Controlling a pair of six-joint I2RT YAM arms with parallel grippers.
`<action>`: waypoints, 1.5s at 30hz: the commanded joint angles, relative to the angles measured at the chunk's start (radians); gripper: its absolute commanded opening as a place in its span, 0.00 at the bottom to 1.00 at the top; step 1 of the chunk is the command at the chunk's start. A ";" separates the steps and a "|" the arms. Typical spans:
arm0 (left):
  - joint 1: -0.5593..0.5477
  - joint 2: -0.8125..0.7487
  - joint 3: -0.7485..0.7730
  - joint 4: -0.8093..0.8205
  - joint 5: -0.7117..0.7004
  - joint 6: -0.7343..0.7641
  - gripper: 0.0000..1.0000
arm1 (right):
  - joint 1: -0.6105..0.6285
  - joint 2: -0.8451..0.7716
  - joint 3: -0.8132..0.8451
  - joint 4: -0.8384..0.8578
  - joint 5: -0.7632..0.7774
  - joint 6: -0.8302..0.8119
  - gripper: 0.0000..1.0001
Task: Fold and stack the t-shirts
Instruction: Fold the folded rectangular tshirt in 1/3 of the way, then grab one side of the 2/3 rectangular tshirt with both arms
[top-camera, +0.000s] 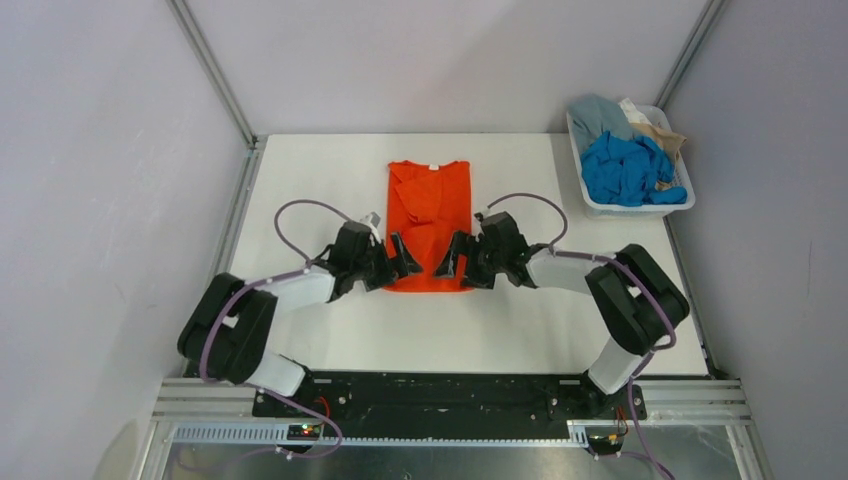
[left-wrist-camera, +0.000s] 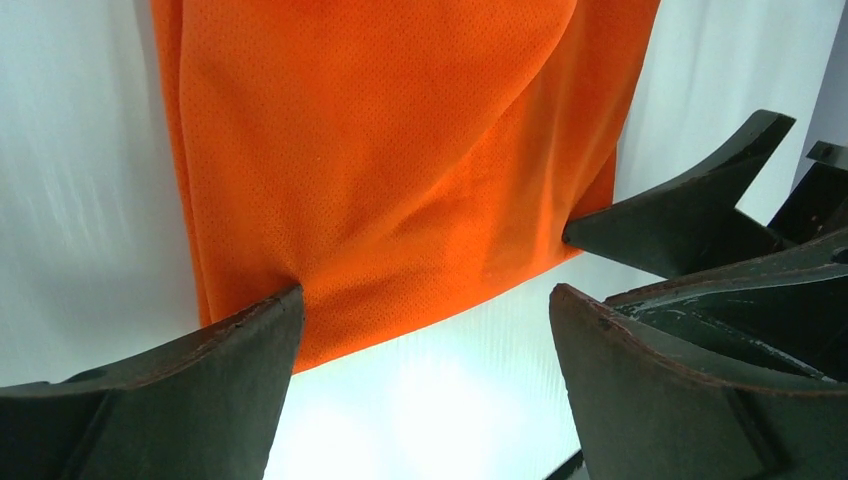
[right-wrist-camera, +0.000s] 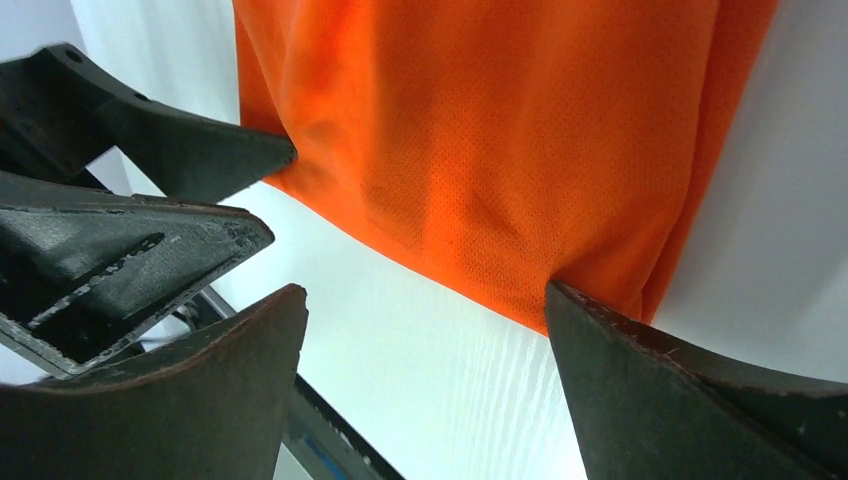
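The orange t-shirt (top-camera: 430, 215) lies on the white table (top-camera: 300, 180) as a long narrow strip, collar at the far end. Its near hem shows in the left wrist view (left-wrist-camera: 400, 170) and in the right wrist view (right-wrist-camera: 500, 140). My left gripper (top-camera: 403, 256) is open at the hem's left corner, just above the cloth (left-wrist-camera: 425, 300). My right gripper (top-camera: 452, 257) is open at the hem's right corner (right-wrist-camera: 425, 300). Neither holds cloth. A bright blue shirt (top-camera: 625, 168), a pale grey-blue shirt (top-camera: 598, 115) and a beige shirt (top-camera: 655, 132) lie crumpled in the basket.
The white plastic basket (top-camera: 640, 208) stands at the table's far right corner. The two grippers face each other a short gap apart; the right gripper's fingers (left-wrist-camera: 690, 215) show in the left wrist view and the left gripper's fingers (right-wrist-camera: 150, 150) in the right wrist view. Enclosure walls stand on three sides.
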 joint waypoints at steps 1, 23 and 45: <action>-0.047 -0.130 -0.133 -0.138 -0.079 -0.011 1.00 | 0.078 -0.079 -0.084 -0.220 0.151 -0.027 0.93; -0.101 -0.398 -0.218 -0.379 -0.325 -0.099 0.74 | 0.169 -0.238 -0.172 -0.192 0.279 0.051 0.70; -0.106 -0.560 -0.388 -0.270 -0.133 -0.155 0.00 | 0.274 -0.326 -0.173 -0.339 0.291 0.019 0.00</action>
